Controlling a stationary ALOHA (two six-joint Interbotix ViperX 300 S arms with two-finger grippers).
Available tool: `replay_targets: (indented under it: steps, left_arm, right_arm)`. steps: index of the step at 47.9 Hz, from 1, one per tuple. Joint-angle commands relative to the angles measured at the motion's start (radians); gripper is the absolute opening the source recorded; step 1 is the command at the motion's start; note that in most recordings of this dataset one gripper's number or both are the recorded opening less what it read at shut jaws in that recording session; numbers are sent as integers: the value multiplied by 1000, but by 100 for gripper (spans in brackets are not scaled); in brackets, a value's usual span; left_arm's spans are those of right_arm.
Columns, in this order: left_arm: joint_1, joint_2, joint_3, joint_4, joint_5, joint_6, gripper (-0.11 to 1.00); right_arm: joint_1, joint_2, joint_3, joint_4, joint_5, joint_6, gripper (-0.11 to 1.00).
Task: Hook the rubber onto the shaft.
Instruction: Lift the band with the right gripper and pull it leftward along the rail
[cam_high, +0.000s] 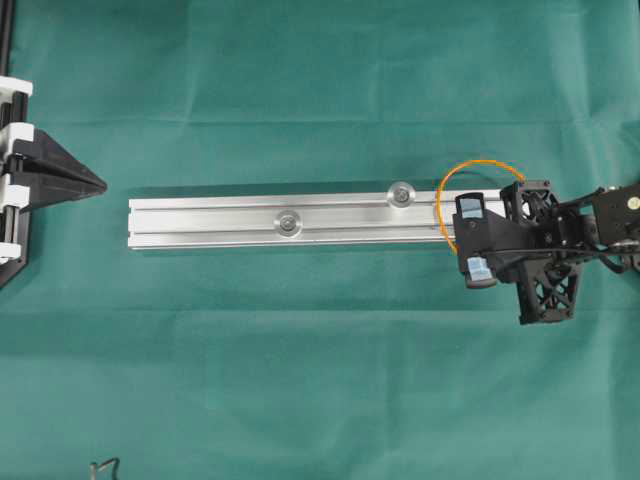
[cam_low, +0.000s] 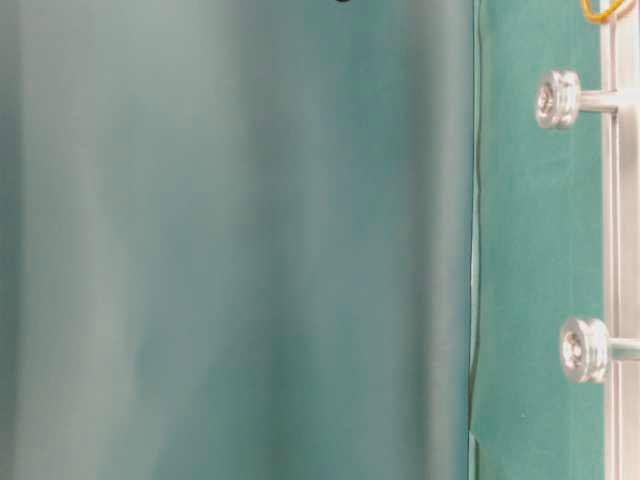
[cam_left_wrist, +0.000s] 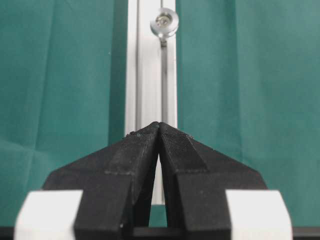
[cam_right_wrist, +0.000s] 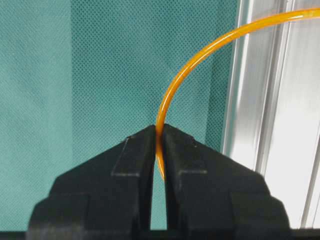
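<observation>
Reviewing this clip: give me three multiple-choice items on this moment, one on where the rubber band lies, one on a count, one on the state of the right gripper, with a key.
1. Where is the orange rubber band?
A. At the end of the aluminium rail near the right gripper
B. Looped on the shaft at mid-rail
C. On the cloth by the left gripper

2. How many round-headed shafts stand on the rail?
A. One
B. Two
C. Four

3. What is the right gripper's state?
A. Wide open above the band
B. Shut on nothing
C. Shut on the band

Key: 1 A, the overhead view shows the loop arching over that rail end; 2 B, overhead shows one shaft at mid-rail and another nearer the band; 3 C, the right wrist view shows the band pinched between the closed fingers.
</observation>
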Motion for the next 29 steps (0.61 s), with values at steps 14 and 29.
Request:
replay_targets:
  steps: [14,29]
  left_arm:
    - [0,8,-29,3,-8,2,2]
    - [0,8,-31,3,-9,2,2]
  right_arm:
    - [2,-54,-52,0,89,0,7]
    - [2,-146,-94,-3,204,0,7]
